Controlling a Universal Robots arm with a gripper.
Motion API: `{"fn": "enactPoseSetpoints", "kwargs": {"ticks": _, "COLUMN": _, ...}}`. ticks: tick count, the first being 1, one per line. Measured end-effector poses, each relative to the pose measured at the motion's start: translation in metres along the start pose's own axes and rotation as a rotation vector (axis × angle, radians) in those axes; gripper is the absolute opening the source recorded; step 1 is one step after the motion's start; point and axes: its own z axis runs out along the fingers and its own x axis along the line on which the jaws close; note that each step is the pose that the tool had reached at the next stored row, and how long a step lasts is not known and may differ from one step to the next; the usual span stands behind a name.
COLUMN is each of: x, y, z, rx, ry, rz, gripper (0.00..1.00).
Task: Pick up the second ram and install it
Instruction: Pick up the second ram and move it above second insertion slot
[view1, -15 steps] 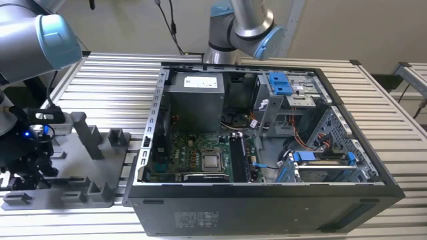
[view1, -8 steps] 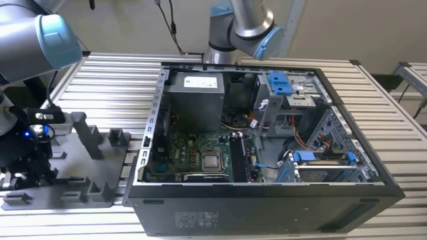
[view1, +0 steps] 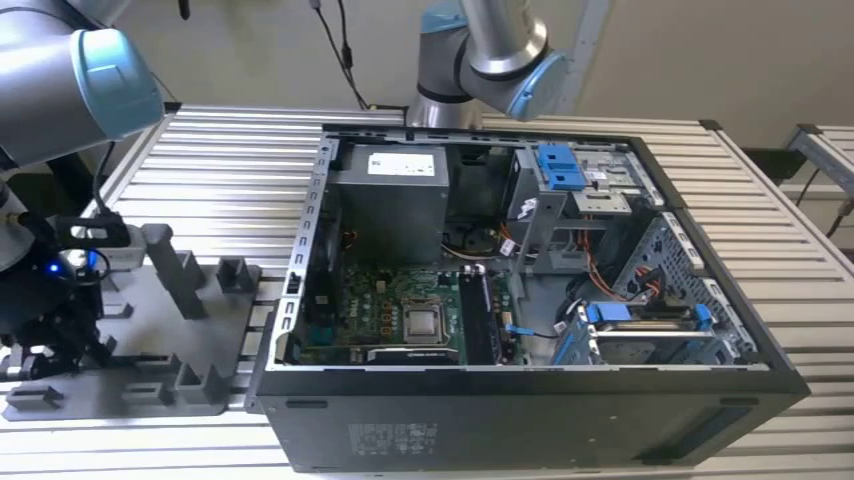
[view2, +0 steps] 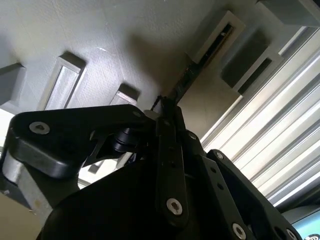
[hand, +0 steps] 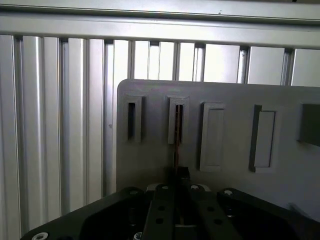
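The slatted metal table (view1: 240, 140) spans the exterior view and carries an open black computer case (view1: 534, 420) at its middle, the green motherboard (view1: 387, 300) and square silver processor (view1: 424, 322) lying exposed inside. The grey arm (view1: 94, 70) reaches down at the exterior view's left, well apart from the case, over a flat grey fixture plate (view1: 147, 345) that bears raised holders and narrow slots. In both wrist views the gripper (hand: 177, 176) (view2: 167, 112) hangs close above that plate (hand: 150, 95), its two black fingers (hand: 161, 210) drawn together and clamped on the near end of the second ram (hand: 177, 135) (view2: 187, 80). The ram shows as a thin dark strip, edge-on, running from between the fingertips to a slot (hand: 178, 101) of the plate, where its far end sits; the neighbouring slot (hand: 131, 120) lies just beside it.
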Motion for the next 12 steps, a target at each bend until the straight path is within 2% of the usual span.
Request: {"fn": "enactPoseSetpoints", "kwargs": {"ticks": 12, "x": 0.0, "y": 0.0002, "z": 0.0001, "rx": 0.0, "ry": 0.0, "rz": 0.0, "gripper": 0.14}}
